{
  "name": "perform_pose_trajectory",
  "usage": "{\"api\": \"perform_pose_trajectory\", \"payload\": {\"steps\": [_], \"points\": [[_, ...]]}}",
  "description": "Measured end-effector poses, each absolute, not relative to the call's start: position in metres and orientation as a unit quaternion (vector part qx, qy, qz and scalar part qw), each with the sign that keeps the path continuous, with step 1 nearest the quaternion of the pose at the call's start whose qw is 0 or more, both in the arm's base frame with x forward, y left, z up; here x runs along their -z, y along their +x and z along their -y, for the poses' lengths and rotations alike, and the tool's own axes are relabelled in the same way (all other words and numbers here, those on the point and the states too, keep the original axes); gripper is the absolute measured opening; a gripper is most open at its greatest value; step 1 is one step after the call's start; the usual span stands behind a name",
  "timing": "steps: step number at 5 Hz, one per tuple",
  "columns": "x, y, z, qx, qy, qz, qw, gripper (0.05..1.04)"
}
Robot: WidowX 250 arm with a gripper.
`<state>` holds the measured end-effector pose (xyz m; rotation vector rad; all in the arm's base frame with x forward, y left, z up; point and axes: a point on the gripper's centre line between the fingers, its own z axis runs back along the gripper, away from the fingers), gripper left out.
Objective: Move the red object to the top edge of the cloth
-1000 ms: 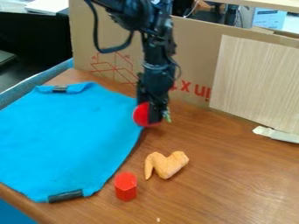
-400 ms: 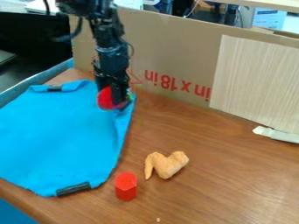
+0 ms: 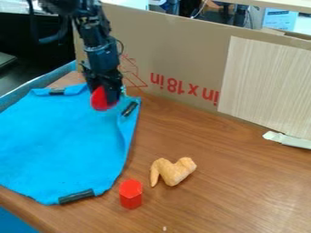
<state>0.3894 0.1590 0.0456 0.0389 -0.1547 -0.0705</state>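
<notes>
With black gripper (image 3: pixel 110 96) closed on red round object (image 3: pixel 99 99), hangs at 10 o'clock in view, at about 1 o'clock on blue cloth (image 3: pixel 54 141). Includes, on brown table (image 3: pixel 224 186): red hexagonal block (image 3: pixel 130 195), just beside cloth's lower right; orange wing-shaped piece (image 3: pixel 175 172), at 2 o'clock from block.

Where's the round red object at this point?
In the camera view, upper left: the round red object is right at the gripper, by the blue cloth's upper end.
</notes>
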Motion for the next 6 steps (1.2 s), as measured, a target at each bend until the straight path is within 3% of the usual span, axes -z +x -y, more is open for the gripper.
{"api": "perform_pose_trajectory", "payload": {"steps": [1, 3, 4, 6], "points": [[-0.052, 0.394, -0.178, -0.017, 0.079, 0.069, 0.994, 0.618], [-0.043, 0.406, -0.206, -0.062, 0.104, 0.037, 0.992, 0.618], [-0.037, 0.409, -0.225, -0.103, 0.137, 0.013, 0.985, 0.618], [-0.04, 0.403, -0.235, -0.111, 0.171, -0.004, 0.979, 0.618]]}}
